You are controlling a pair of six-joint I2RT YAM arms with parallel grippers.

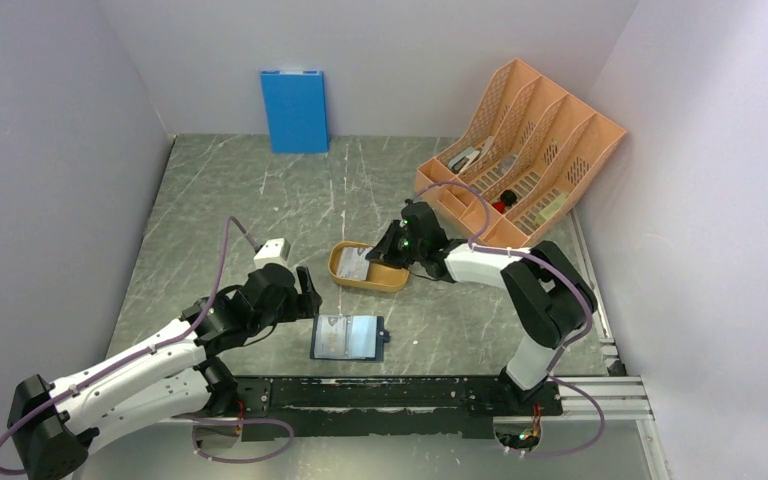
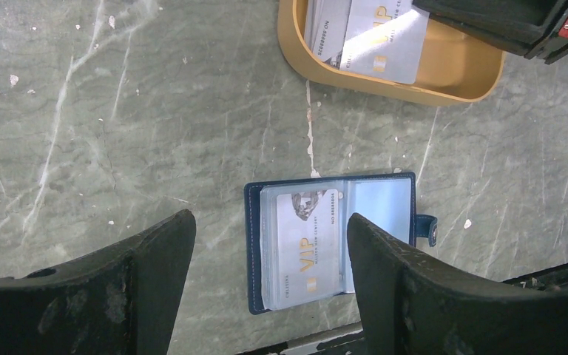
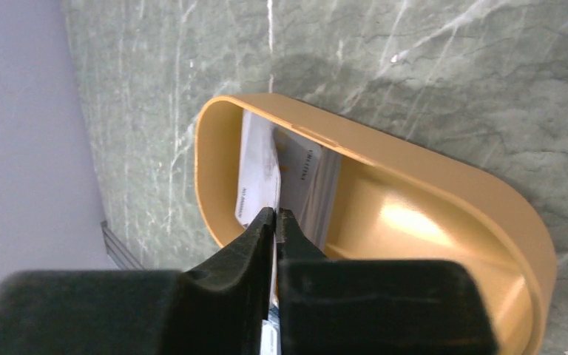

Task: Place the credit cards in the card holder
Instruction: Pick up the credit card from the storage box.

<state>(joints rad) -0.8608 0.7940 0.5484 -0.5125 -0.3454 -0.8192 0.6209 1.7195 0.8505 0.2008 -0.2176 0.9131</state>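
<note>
The navy card holder (image 1: 348, 337) lies open on the table; in the left wrist view (image 2: 401, 207) one grey-silver VIP card (image 2: 314, 244) sits in its clear pocket. My left gripper (image 1: 308, 293) is open and empty, hovering just left of the holder, with it between the fingers in the wrist view (image 2: 270, 220). Several credit cards (image 2: 381, 33) lie in the orange oval tray (image 1: 390, 283). My right gripper (image 1: 385, 255) reaches into the tray (image 3: 414, 222) and is shut (image 3: 276, 214) on the edge of one credit card (image 3: 259, 174), which stands tilted above the other cards (image 3: 318, 185).
A bright blue flat panel (image 1: 295, 110) leans on the back wall. An orange file rack (image 1: 520, 150) with small items stands at the back right. A black rail (image 1: 410, 392) runs along the near table edge, close to the holder.
</note>
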